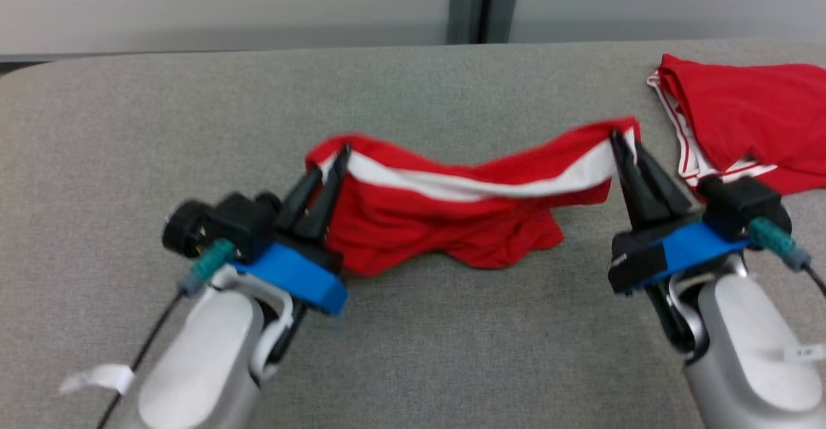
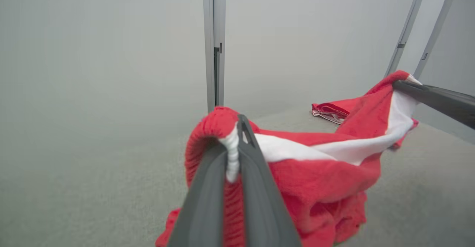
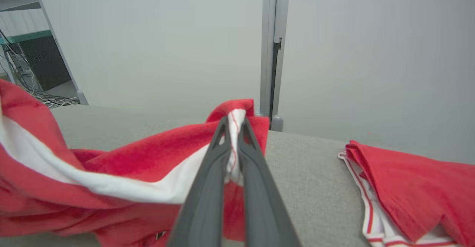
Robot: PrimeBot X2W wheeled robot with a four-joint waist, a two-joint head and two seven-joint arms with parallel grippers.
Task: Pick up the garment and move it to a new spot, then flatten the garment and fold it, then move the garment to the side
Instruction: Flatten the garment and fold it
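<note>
Head view: garment [image 1: 426,222] hangs stretched between both clamped jaws.

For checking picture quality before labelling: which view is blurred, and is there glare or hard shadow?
Head view: soft all over, perhaps motion blur; the garment and the folded red clothes show no weave. Left wrist view: near cloth sharp, table fades hazily into the wall. Right wrist view: sharpest. Light is even in all three, no glare, faint shadows only.
</note>
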